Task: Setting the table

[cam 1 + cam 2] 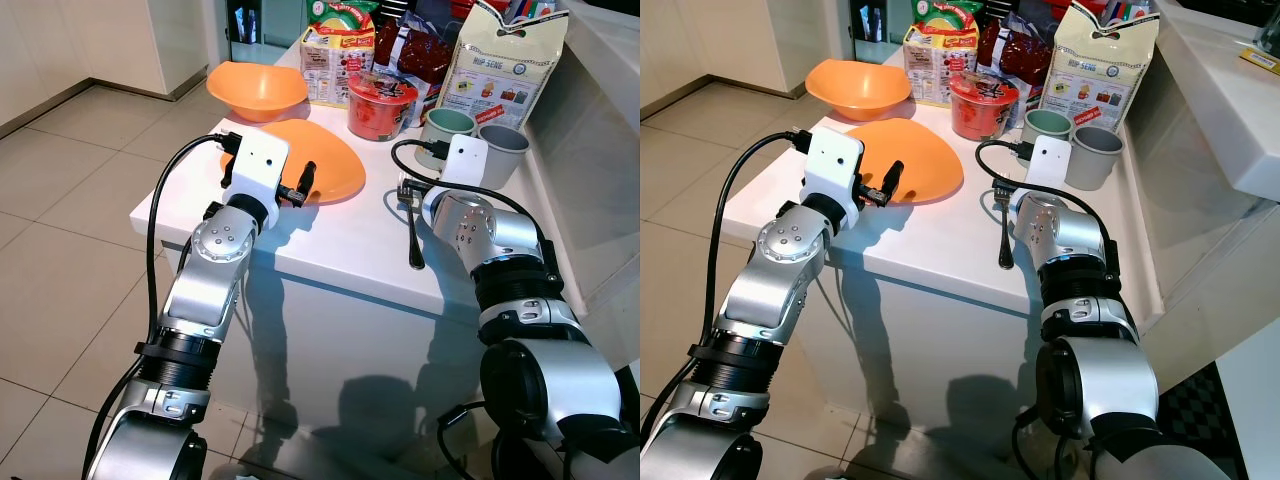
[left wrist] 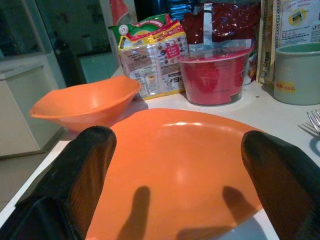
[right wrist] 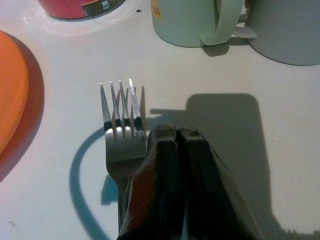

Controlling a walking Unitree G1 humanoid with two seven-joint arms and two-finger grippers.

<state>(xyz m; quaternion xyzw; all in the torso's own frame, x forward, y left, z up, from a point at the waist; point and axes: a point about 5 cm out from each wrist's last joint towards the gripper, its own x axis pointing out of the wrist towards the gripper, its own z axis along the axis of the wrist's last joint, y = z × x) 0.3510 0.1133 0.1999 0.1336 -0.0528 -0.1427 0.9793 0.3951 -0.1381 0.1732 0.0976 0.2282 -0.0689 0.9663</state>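
Two grippers: above white table (image 1: 330,245)
left gripper (image 2: 175,165): spread wide over orange plate (image 2: 175,165)
right gripper (image 3: 177,150): fingers pressed together, empty, beside fork (image 3: 119,135)

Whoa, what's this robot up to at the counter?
It looks to be laying out tableware on a white counter. Its left gripper is open, fingers spread in front of an orange plate, not gripping it. Its right gripper has its fingers pressed together beside a metal fork lying on the counter. Farther back sit an orange bowl, a red noodle cup, two mugs and some food packets.
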